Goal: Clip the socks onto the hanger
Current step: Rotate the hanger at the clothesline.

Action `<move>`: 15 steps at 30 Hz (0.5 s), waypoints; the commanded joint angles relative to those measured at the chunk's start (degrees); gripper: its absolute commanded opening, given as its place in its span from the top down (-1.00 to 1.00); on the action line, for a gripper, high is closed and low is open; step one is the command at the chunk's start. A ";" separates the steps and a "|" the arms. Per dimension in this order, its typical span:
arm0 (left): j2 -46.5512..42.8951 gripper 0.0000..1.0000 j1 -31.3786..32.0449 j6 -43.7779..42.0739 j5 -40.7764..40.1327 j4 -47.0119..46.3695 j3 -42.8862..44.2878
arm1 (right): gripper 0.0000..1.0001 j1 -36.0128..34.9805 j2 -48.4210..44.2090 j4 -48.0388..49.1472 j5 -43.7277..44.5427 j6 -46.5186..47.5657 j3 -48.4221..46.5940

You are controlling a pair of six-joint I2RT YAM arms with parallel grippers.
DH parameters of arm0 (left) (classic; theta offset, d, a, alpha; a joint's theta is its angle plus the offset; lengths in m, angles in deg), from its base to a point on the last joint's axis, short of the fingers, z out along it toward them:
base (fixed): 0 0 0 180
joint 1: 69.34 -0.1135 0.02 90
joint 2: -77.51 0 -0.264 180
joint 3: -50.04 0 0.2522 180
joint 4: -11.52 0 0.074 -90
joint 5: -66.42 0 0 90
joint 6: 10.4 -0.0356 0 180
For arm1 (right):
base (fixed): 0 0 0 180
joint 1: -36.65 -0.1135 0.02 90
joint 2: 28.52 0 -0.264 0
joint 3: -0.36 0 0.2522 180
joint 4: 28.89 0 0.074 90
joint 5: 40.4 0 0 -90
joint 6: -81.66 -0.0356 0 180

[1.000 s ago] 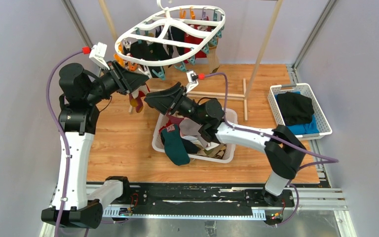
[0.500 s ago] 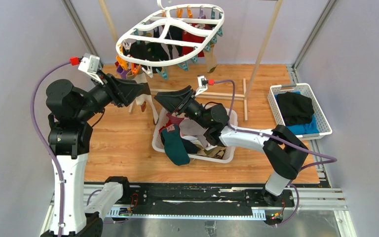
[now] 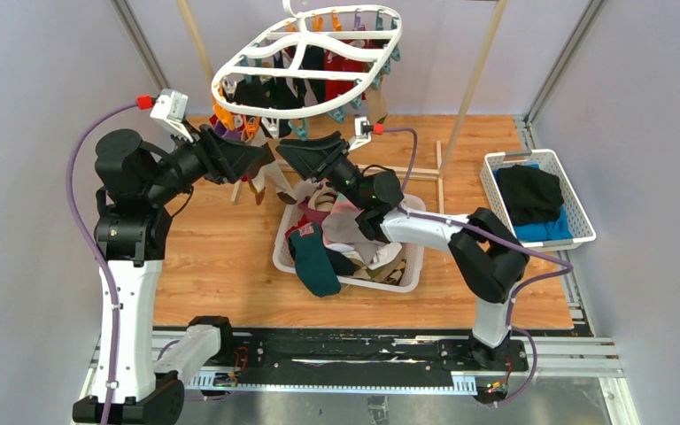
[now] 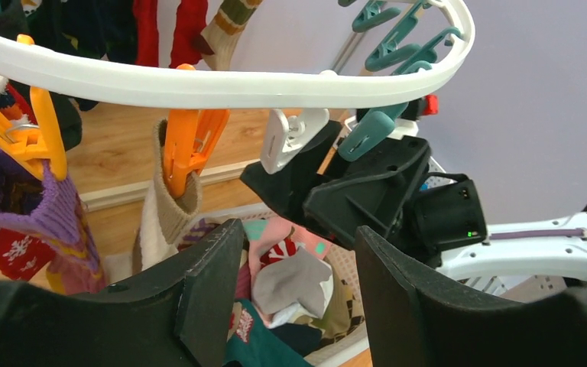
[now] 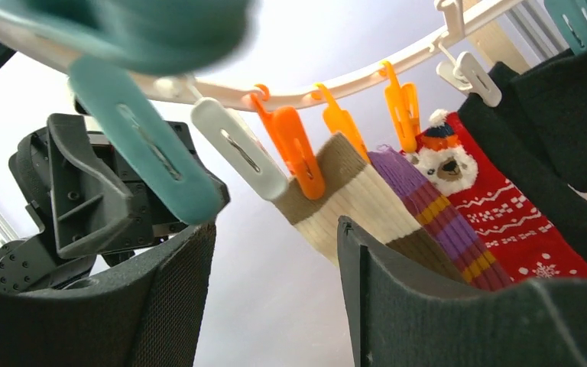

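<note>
Socks (image 3: 319,261) sit partly in basket (image 3: 278,257) below hanger (image 4: 199,88), others pinned already, left gripper (image 4: 298,237) & right gripper (image 5: 271,237) both gaping empty by its rim, so imo grab one sock only, near cuff.

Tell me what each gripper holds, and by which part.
Nothing. The left gripper and the right gripper both stand open and empty beneath the hanger; the beige sock hangs from its orange clip.

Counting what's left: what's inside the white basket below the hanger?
Socks in a heap: a teal sock over the near rim of the basket, a red sock, a grey sock. The right arm covers the far side; lower layers are hidden.
</note>
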 commanded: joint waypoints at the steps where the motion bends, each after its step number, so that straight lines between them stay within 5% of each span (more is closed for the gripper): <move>1: -0.60 -0.20 -0.03 0.47 1.19 -0.19 0.81 | -0.19 1.80 2.94 7.04 -3.79 -4.02 -3.28; 12: 0.69 -0.20 -0.03 0.84 1.92 0.60 2.06 | -0.17 3.74 7.45 10.76 -9.91 -10.03 -10.65; 15: 0.81 -0.20 -0.03 0.95 1.99 0.70 2.15 | -0.03 3.88 7.65 10.73 -10.52 -10.21 -11.53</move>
